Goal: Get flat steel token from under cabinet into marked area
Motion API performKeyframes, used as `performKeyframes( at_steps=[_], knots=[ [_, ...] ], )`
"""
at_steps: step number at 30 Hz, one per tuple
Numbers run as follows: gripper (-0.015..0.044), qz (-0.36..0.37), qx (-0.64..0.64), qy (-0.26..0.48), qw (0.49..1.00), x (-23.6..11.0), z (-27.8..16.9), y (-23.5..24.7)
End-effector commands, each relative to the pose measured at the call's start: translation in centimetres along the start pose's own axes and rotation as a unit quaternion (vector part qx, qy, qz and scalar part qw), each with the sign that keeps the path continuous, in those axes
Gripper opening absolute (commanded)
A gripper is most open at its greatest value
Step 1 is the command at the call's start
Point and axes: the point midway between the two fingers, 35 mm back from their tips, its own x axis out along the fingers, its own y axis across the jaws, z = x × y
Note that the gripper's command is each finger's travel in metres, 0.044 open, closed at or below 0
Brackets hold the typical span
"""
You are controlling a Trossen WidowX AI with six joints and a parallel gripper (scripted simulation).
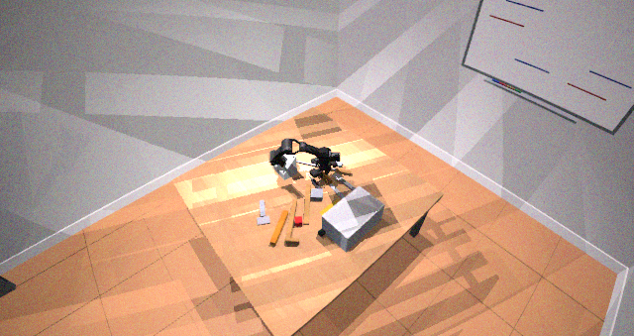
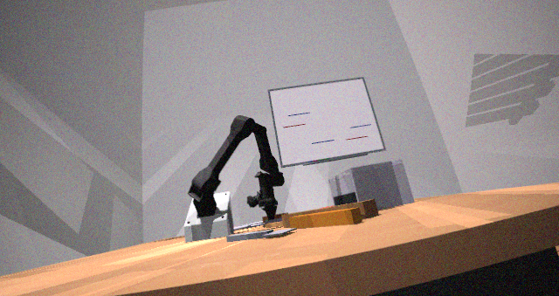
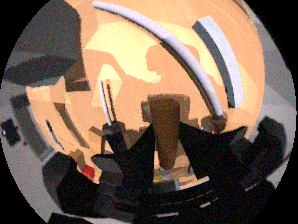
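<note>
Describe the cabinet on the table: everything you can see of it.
The cabinet is a plain light-grey box, matte like painted metal, longer than it is tall, standing upright on the wooden table near its right edge. A dark foot shows at its near corner, and the exterior view shows a dark opening low on one face. No token shows. The claw is apart from it.

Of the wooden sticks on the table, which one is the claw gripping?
The brown stick pinched between the claw fingers, close to the arm. The orange stick and the hammer-shaped one lie untouched farther out.
</note>
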Motion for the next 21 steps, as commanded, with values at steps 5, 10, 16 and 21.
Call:
performKeyframes(
  at_steps=[5, 10, 16, 21],
  knots=[
    [0.0, 0.0, 0.0, 0.0, 1.0, -0.1, 0.3, -0.1],
    [0.0, 0.0, 0.001, -0.001, 1.0, -0.2, 0.6, -0.5],
    [0.0, 0.001, 0.002, -0.002, 1.0, -0.5, 0.9, -1.1],
    [0.0079, 0.003, 0.002, -0.004, 1.0, -0.3, 1.1, -0.8]
  ],
)
